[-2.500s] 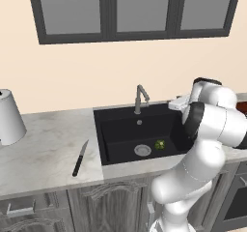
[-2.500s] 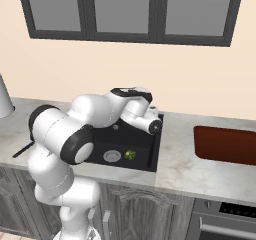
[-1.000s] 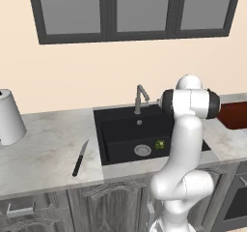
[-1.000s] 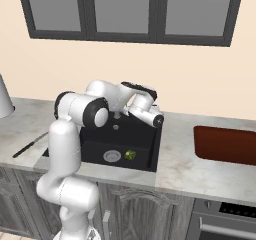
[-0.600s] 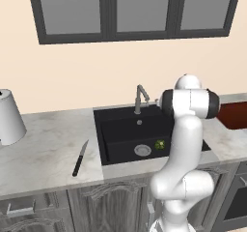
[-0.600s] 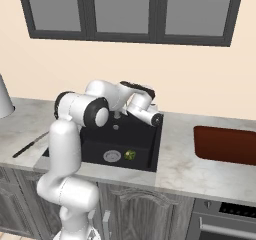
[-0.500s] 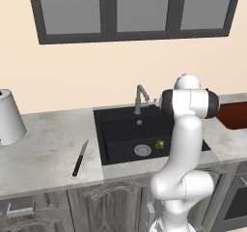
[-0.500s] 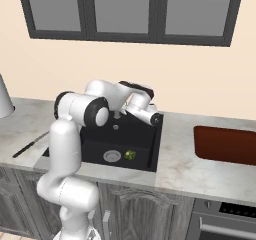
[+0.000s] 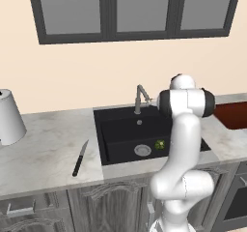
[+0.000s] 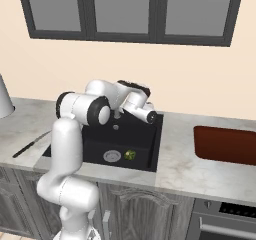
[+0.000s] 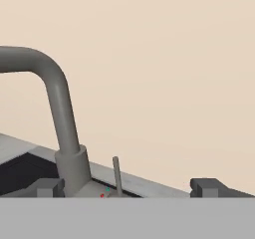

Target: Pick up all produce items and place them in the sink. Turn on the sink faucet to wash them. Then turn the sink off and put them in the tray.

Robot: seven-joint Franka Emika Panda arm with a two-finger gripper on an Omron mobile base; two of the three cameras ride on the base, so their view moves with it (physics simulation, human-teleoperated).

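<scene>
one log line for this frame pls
stage: faucet on pending | broccoli: in sink by drain | gripper: open, empty, facing faucet lever | tray: empty

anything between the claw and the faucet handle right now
Nothing visible. In the hand view the open claw faces the faucet, and its thin upright lever stands in the gap between the fingertips, with the sink's rim, a strip of counter and the wall behind.
</scene>
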